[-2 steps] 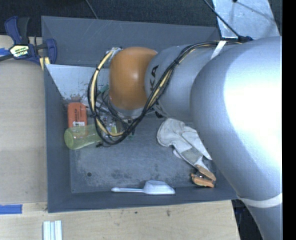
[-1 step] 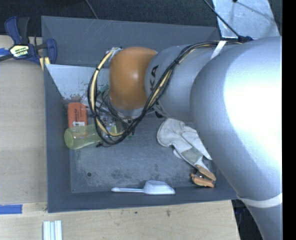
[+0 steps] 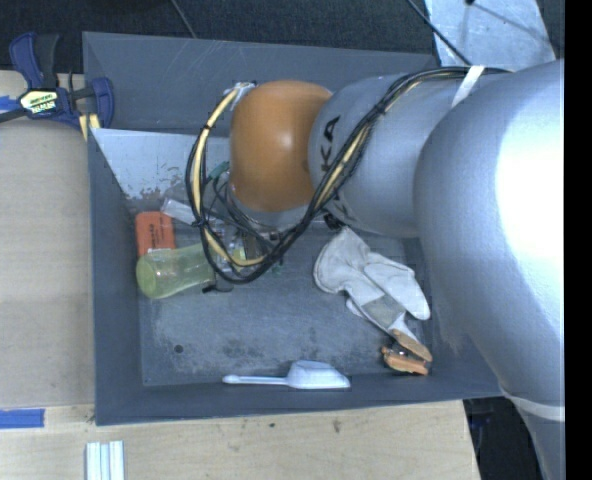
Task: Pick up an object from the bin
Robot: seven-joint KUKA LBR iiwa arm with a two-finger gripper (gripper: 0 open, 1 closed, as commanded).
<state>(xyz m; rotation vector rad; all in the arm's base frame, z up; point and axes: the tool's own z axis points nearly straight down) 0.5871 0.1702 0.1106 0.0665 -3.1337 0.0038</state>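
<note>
Gripper [image 3: 228,250] is down by the yellow-green plastic cup [image 3: 174,272] lying sideways at the left of the bin [image 3: 116,308], can't tell how the jaws stand, and that cup looks light, slick and squashy, so I'd pinch it gently mid-body.

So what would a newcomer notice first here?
The big silver robot arm with its rounded orange wrist cover dominates, reaching from the right over the grey metal bin's upper middle. Just below-left of it lie a translucent yellow-green plastic cup on its side and an orange rectangular block; a crumpled white work glove sits at right, a white plastic scoop along the near edge.
</note>
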